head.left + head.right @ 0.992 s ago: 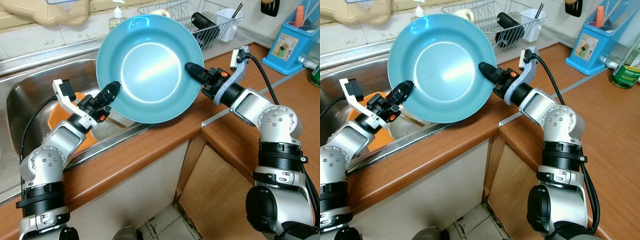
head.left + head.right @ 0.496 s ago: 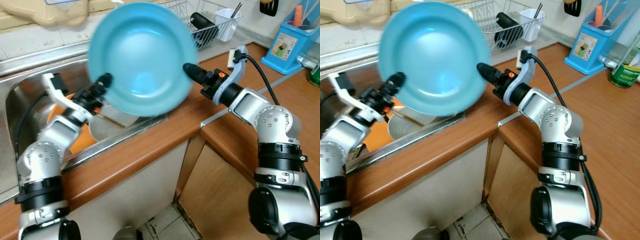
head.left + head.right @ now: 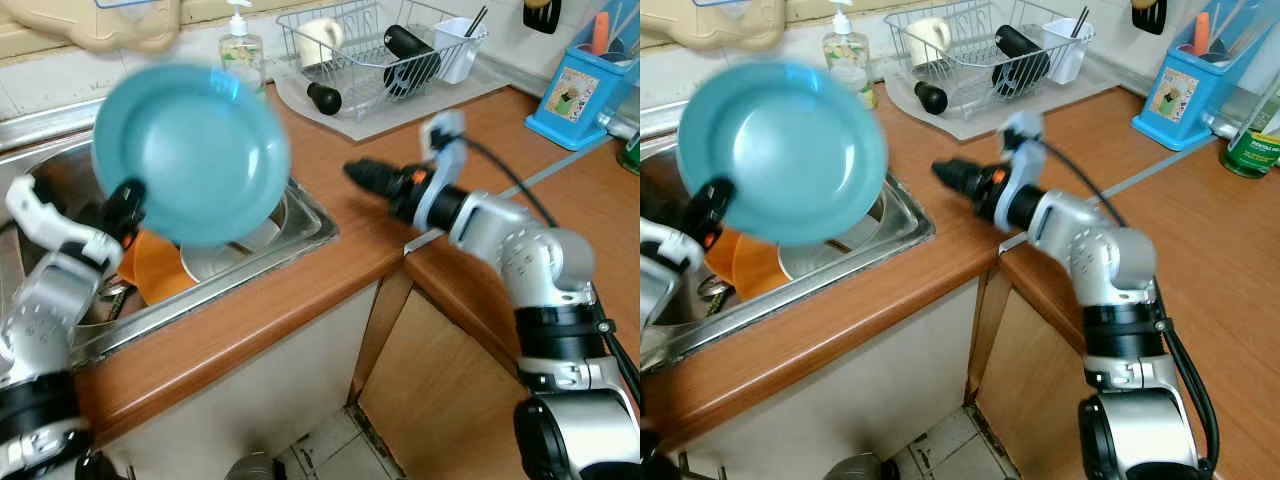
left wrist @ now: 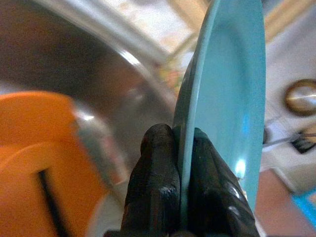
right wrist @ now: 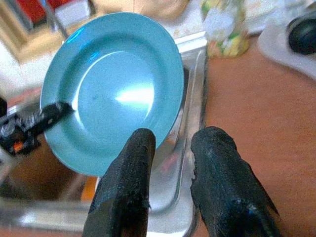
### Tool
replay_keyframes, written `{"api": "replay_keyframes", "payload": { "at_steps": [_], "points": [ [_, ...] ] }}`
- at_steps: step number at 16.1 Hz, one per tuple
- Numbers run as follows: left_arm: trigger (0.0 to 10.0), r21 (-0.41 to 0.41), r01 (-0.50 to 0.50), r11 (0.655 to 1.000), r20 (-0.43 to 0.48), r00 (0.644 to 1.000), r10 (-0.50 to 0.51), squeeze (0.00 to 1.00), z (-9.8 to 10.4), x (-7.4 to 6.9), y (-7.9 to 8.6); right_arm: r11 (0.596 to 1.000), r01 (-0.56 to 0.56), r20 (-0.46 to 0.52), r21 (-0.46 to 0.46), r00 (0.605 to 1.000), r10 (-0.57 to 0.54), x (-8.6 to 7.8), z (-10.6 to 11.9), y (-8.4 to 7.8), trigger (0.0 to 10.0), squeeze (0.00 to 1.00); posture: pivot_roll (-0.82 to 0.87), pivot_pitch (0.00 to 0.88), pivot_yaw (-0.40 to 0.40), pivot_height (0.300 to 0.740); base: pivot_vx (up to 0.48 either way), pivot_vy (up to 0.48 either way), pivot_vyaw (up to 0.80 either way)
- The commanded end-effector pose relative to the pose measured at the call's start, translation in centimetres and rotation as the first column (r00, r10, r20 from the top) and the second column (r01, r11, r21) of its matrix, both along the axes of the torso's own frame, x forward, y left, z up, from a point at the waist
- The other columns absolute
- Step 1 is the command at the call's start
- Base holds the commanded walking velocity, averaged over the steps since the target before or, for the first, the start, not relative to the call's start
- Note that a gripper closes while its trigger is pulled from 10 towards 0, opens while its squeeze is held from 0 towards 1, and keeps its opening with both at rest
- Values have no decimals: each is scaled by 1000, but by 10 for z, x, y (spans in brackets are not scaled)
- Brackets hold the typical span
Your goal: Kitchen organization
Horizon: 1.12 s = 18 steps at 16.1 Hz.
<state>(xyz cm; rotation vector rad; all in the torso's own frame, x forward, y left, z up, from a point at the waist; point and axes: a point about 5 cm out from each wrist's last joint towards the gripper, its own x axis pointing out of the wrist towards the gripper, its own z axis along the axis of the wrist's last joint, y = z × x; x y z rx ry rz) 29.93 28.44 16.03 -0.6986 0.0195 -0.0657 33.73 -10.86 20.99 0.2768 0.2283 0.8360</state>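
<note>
1. Over the steel sink [image 3: 310, 225], a teal plate [image 3: 190, 152] is held up nearly on edge, its hollow face turned toward the camera.
2. The plate's lower left rim is pinched between the two black fingers of the left end effector [image 4: 181, 163], as seen edge-on in the left wrist view.
3. The right end effector [image 3: 362, 172] is held above the wooden tabletop [image 3: 330, 265], just beside the sink's right edge and apart from the plate; its fingers [image 5: 131, 182] are parted by a narrow gap and nothing is held between them.
4. Inside the sink, an orange dish [image 3: 160, 275] and a pale plate [image 3: 215, 262] are seen below the teal plate.
5. Behind the sink, a soap bottle [image 3: 240, 50] is stood near the wall.
6. A wire dish rack [image 3: 380, 45] is set on a grey mat at the back of the tabletop, with a cup, a black bottle and a white utensil holder in it.
7. A blue box [image 3: 580, 85] is placed at the far right.
</note>
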Motion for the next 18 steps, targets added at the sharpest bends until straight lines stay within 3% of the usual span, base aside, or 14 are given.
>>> {"api": "replay_keyframes", "payload": {
  "at_steps": [1,4,7,8,9,10,11,12,13,16,17,18],
  "points": [
    [0,26,-38,999,-24,999,38,0,2,-1,6,998,-29,47,-57,998,31,-4,2,2,10000,0,3,0,55,740,0,0,0],
    [0,72,-88,994,-180,979,100,0,-18,-1,10,991,-63,62,-121,996,71,-8,-1,6,10000,0,5,0,54,740,0,0,0],
    [0,177,-78,981,-308,942,131,0,-33,-1,8,981,-92,68,-171,992,105,-12,-4,9,10000,0,1,0,59,740,0,0,0],
    [706,180,-71,981,-318,940,126,0,-34,-1,7,980,-96,70,-176,991,110,-12,-5,10,10000,0,1,0,59,740,0,0,0],
    [3176,184,-62,981,-330,936,121,0,-36,0,5,978,-103,70,-181,991,117,-14,-5,11,10000,0,3,0,59,740,0,0,0],
    [4941,185,-53,981,-340,933,115,0,-37,2,2,976,-109,71,-190,990,124,-15,-6,12,10000,0,1,0,61,740,0,0,0],
    [10000,185,-52,981,-364,924,118,0,-39,3,1,972,-111,77,-207,989,129,-16,-8,12,10000,0,-1,0,62,740,0,0,0],
    [10000,189,-48,981,-376,919,117,1000,-39,4,0,971,-110,75,-213,989,128,-16,-8,12,10000,12,-2,0,57,740,0,0,0],
    [10000,216,-39,976,-370,922,119,1000,-37,4,0,972,-97,68,-215,991,114,-16,-9,11,10000,1000,-3,0,54,740,0,0,0],
    [10000,324,-57,944,-308,937,162,1000,-26,3,5,973,-28,97,-230,994,51,-16,-5,8,10000,1000,-8,0,56,740,0,0,0],
    [10000,436,-59,898,-240,954,180,1000,-12,1,6,970,72,201,-231,979,-24,-16,1,7,10000,1000,-8,0,57,740,0,0,0],
    [10000,498,-65,865,-186,966,180,1000,-3,1,5,949,168,237,-267,966,-104,-14,0,3,10000,1000,-6,0,59,740,0,0,0]
  ]
}}
